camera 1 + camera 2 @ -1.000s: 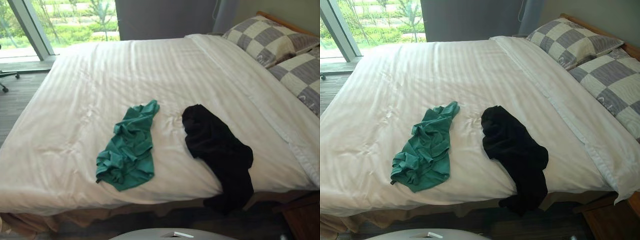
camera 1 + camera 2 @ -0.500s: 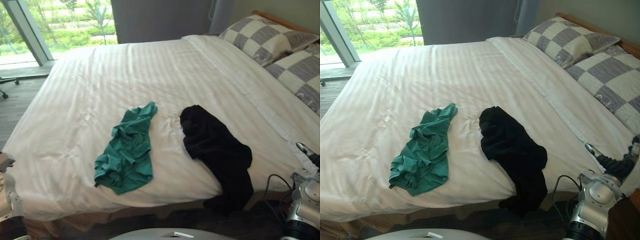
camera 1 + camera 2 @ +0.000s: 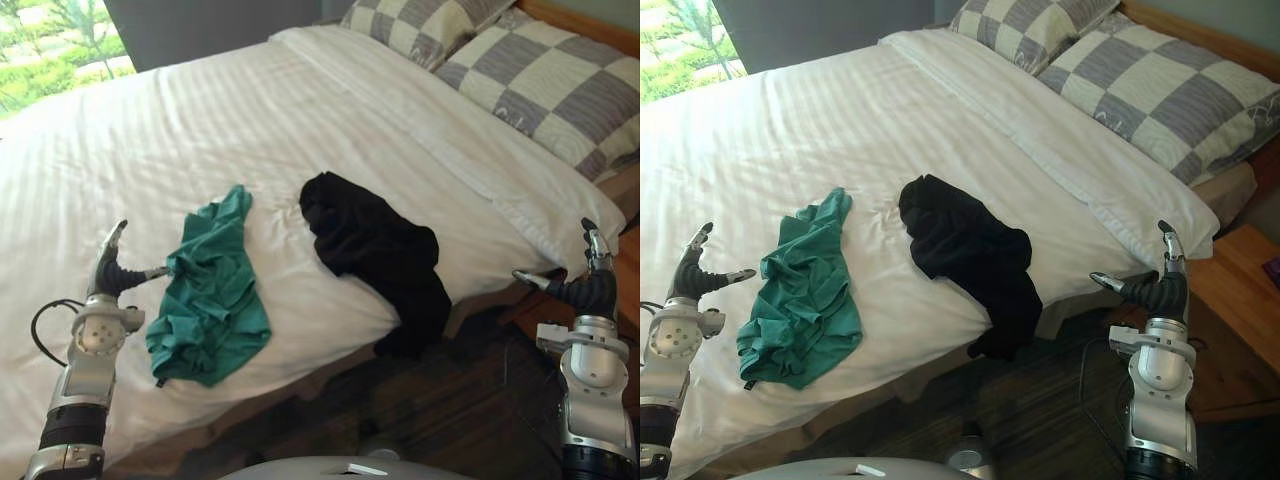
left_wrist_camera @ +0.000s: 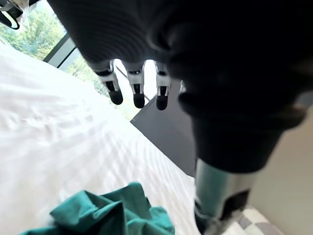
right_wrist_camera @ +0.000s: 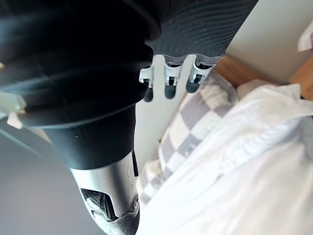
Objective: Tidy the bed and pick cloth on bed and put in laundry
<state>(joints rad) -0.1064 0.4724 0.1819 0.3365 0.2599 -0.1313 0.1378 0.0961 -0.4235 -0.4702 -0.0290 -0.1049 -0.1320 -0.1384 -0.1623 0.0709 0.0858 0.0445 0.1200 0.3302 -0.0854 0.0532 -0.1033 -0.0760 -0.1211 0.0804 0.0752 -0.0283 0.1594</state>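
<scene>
Where the black crumpled garment (image 3: 368,238) spills over the near edge of the bed, its lower end hangs against the dark wooden floor (image 3: 1040,400) and its outline is hard to make out. The rest of it lies on the white striped duvet (image 3: 200,130), right of centre. One more loose cloth lies to its left, apart from it: a green crumpled garment (image 3: 210,310), wholly on the duvet and close to the near edge. In the left wrist view its nearer part is cut off. That makes two cloths on the bed.

Two grey-and-cream checked pillows (image 3: 1025,30) (image 3: 1170,90) lie side by side at the far right; the farther one is cut off by the frame. A brown wooden bedside table (image 3: 1230,290) shows in part at the right.

The left hand (image 3: 108,282) stands over the duvet just left of the green garment, fingers straight and pointing up, thumb spread toward the cloth, holding nothing. Whether the thumb tip touches the cloth cannot be told. The right hand (image 3: 588,292) is off the bed's near right corner, above the floor, fingers straight up and thumb spread left, also holding nothing.
</scene>
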